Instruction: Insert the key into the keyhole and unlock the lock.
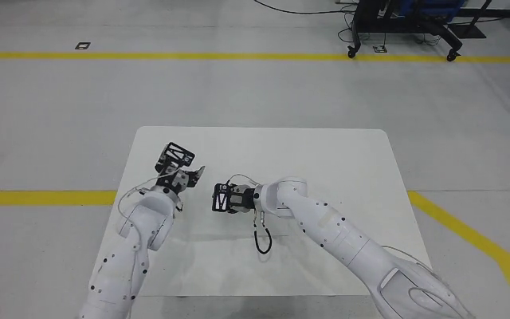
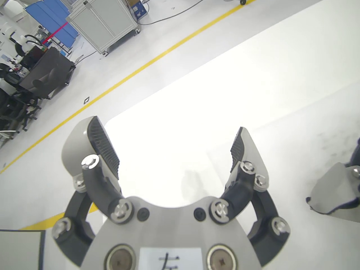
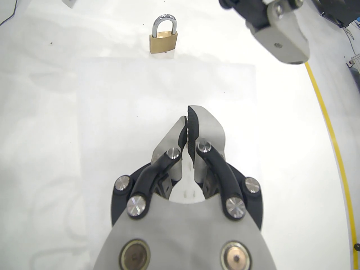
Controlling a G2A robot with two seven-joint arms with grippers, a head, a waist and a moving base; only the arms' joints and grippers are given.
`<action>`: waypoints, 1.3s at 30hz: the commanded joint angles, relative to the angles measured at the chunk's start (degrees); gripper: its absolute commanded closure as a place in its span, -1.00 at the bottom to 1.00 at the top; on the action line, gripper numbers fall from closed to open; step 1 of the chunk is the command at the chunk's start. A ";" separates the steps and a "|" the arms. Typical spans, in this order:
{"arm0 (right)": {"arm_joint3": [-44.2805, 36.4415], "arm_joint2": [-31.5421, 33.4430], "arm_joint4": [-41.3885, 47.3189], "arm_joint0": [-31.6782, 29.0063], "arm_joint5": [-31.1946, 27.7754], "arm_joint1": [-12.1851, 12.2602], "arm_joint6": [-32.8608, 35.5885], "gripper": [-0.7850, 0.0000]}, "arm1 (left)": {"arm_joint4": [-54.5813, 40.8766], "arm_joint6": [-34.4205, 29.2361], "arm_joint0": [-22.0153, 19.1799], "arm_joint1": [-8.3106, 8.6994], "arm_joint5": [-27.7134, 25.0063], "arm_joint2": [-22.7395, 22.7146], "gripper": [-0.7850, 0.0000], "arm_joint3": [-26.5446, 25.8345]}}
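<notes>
Obs: lock (image 3: 163, 36) is standing upright on the table (image 1: 335, 159), brass body down and shackle up, so its long axis is running vertical. Its broad face is facing the right wrist camera.

Right gripper (image 3: 189, 113) is pointing straight at the lock, which is lying dead ahead of its tips with bare table between. Pads (image 3: 194, 125) are pressing together. Whether a key is pinched between them I cannot tell.

Left gripper (image 2: 168, 127) is hanging above the table with its fingers spread wide and nothing between them. From the right wrist view it is sitting off to one side of the lock and higher than it.

Judgement: no keyhole is in sight on the face turned this way, so it is probably in the underside, against the table. If so, the coming move is turning on a horizontal axis. The lock is needing a lift or a tip before anything can enter. The open left gripper is looking like the one to take it. I cannot rank which arm is nearer.
</notes>
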 commanded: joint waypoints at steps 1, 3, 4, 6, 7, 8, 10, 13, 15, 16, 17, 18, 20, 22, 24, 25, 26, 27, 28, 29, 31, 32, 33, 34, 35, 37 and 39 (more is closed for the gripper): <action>0.00 0.00 0.00 0.00 0.00 0.00 0.00 1.00 | 2.47 -0.66 -0.49 -0.13 0.81 0.97 -1.00 1.26; 0.00 0.00 0.00 0.00 0.00 0.00 0.00 1.00 | 3.88 -1.29 -0.77 -0.22 0.96 1.52 -1.00 2.41; 0.00 0.00 0.00 0.00 0.00 0.00 0.00 1.00 | 4.32 -1.36 -0.87 -0.25 0.89 1.68 -1.00 2.77; 0.00 0.00 0.00 0.00 0.00 0.00 0.00 1.00 | 4.88 -1.56 -0.89 -0.26 0.20 1.79 -1.00 3.51; 0.00 0.00 0.00 0.00 0.00 0.00 0.00 1.00 | 5.09 -1.69 -0.82 -0.27 -0.05 1.79 -1.00 3.73; 0.00 0.00 0.00 0.00 0.00 0.00 0.00 1.00 | 5.37 -1.78 -0.74 -0.26 -0.39 1.79 -1.00 3.97; 0.00 0.00 0.00 0.00 0.00 0.00 0.00 1.00 | 5.96 -2.08 -0.67 -0.25 -1.42 1.96 -1.00 4.42; 0.00 0.00 0.00 0.00 0.00 0.00 0.00 1.00 | 5.85 -2.48 -0.66 -0.30 -3.36 2.34 -1.00 4.80; 0.00 0.00 0.00 0.00 0.00 0.00 0.00 1.00 | 6.40 -2.75 -0.78 -0.35 -3.91 2.68 -1.00 5.05; 0.00 0.00 0.00 0.00 0.00 0.00 0.00 1.00 | 6.51 -2.77 -0.86 -0.39 -3.92 2.83 -1.00 5.17; 0.00 0.00 0.00 0.00 0.00 0.00 0.00 1.00 | 6.56 -2.73 -0.93 -0.45 -4.02 3.02 -1.00 5.35; 0.00 0.00 0.00 0.00 0.00 0.00 0.00 1.00 | 6.63 -2.77 -1.04 -0.50 -4.05 3.16 -1.00 5.59; 0.00 0.00 0.00 0.00 0.00 0.00 0.00 1.00 | 6.90 -2.72 -1.33 -0.60 -4.01 3.46 -1.00 6.23; 0.00 0.00 0.00 0.00 0.00 0.00 0.00 1.00 | 7.15 -2.58 -1.71 -0.72 -3.86 3.75 -1.00 6.98; 0.00 0.00 0.00 0.00 0.00 0.00 0.00 1.00 | 7.37 -2.45 -2.05 -0.82 -3.72 3.99 -1.00 7.62; 0.00 0.00 0.00 0.00 0.00 0.00 0.00 1.00 | 7.25 -2.37 -2.16 -0.88 -3.74 4.07 -1.00 7.80; 0.00 0.00 0.00 0.00 0.00 0.00 0.00 1.00 | 6.93 -2.16 -2.23 -0.93 -3.76 4.04 -1.00 7.89; 0.00 0.00 0.00 0.00 0.00 0.00 0.00 1.00 | 6.47 -1.88 -2.24 -0.96 -3.74 3.88 -1.00 7.86; 0.00 0.00 0.00 0.00 0.00 0.00 0.00 1.00 | 6.29 -1.72 -2.20 -0.96 -3.78 3.69 -1.00 7.84; 0.00 0.00 0.00 0.00 0.00 0.00 0.00 1.00 | 5.99 -1.51 -2.11 -0.97 -3.81 3.47 -1.00 7.74; 0.00 0.00 0.00 0.00 0.00 0.00 0.00 1.00 | 5.86 -1.36 -1.93 -0.94 -3.98 3.06 -1.00 7.62; 0.00 0.00 0.00 0.00 0.00 0.00 0.00 1.00 | 5.89 -1.30 -1.82 -0.93 -4.10 2.90 -1.00 7.60; 0.00 0.00 0.00 0.00 0.00 0.00 0.00 1.00 | 5.92 -1.19 -1.71 -0.92 -4.19 2.77 -1.00 7.61; 0.00 0.00 0.00 0.00 0.00 0.00 0.00 1.00 | 6.05 -1.06 -1.60 -0.91 -4.21 2.67 -1.00 7.66; 0.00 0.00 0.00 0.00 0.00 0.00 0.00 1.00 | 6.19 -1.02 -1.49 -0.91 -4.27 2.64 -1.00 7.75; 0.00 0.00 0.00 0.00 0.00 0.00 0.00 1.00 | 6.25 -0.78 -1.34 -0.92 -4.44 2.59 -1.00 7.74; -0.12 0.71 0.49 -0.77 1.63 0.12 -0.19 1.00 | 6.14 -0.33 -1.13 -0.93 -4.36 2.38 -1.00 7.62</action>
